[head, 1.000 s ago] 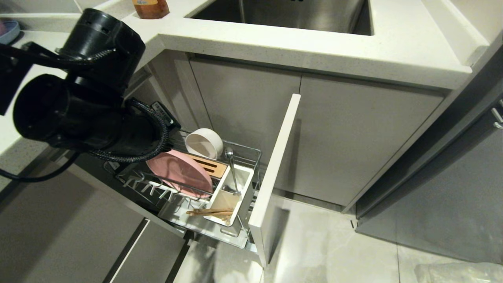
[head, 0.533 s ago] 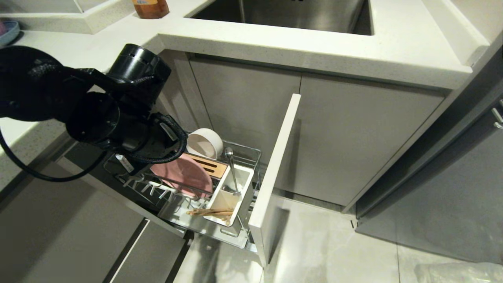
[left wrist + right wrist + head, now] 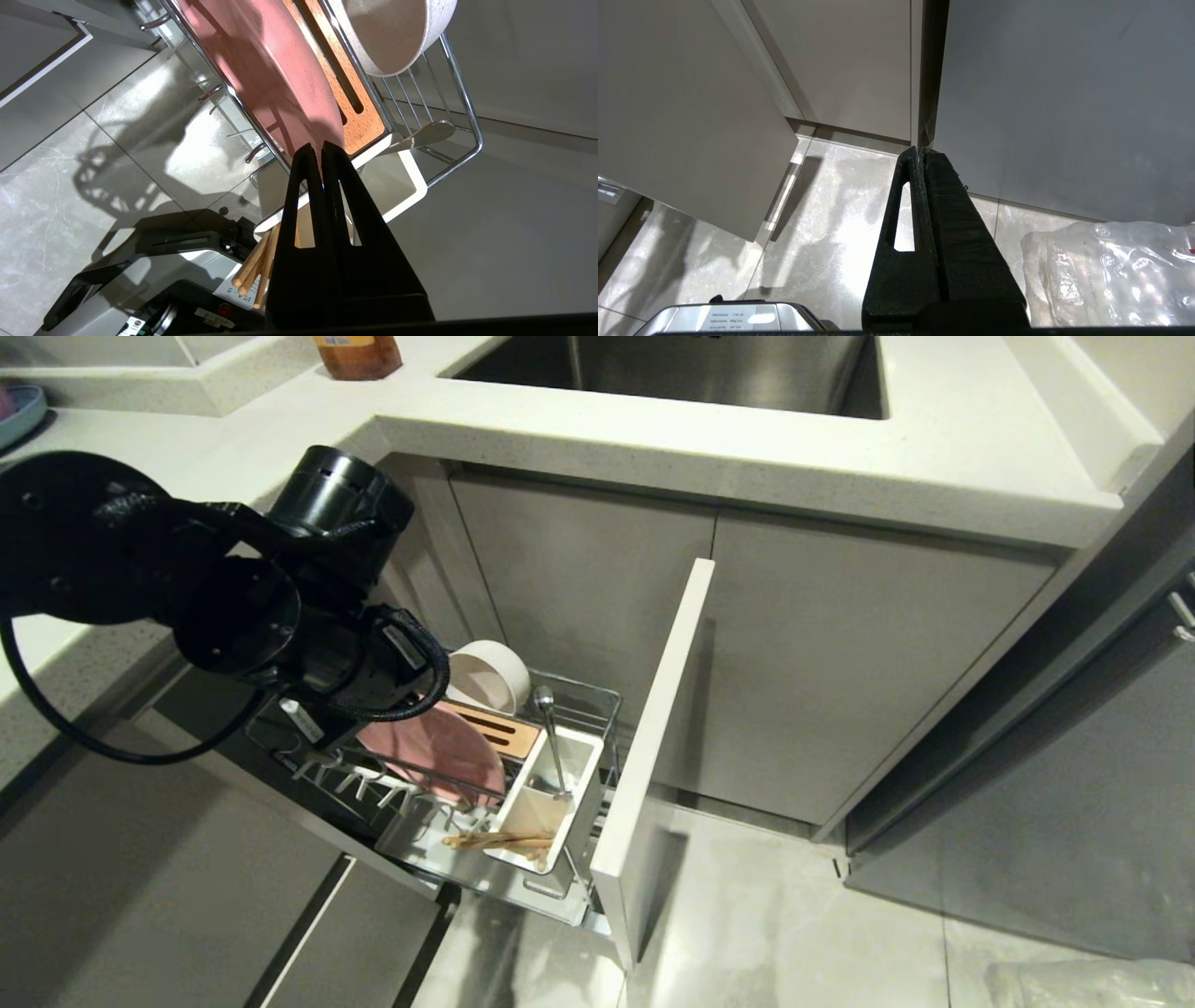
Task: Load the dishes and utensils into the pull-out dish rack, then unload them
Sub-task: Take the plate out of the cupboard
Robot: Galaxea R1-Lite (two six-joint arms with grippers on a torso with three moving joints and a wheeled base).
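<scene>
The left gripper (image 3: 321, 148), jaws pressed together and empty, has swung down over the pink plate (image 3: 439, 747); only the wrist view shows its tips at the plate's rim.

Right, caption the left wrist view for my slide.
Shut left gripper poised at the pink plate edge in the dish rack, white bowl, chopsticks and spoon loaded.

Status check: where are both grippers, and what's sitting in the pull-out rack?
Left gripper shut, empty, over the pink plate. Right gripper shut, parked low by the floor. Rack holds plate, bowl, spoon, chopsticks. Nothing blocking.
</scene>
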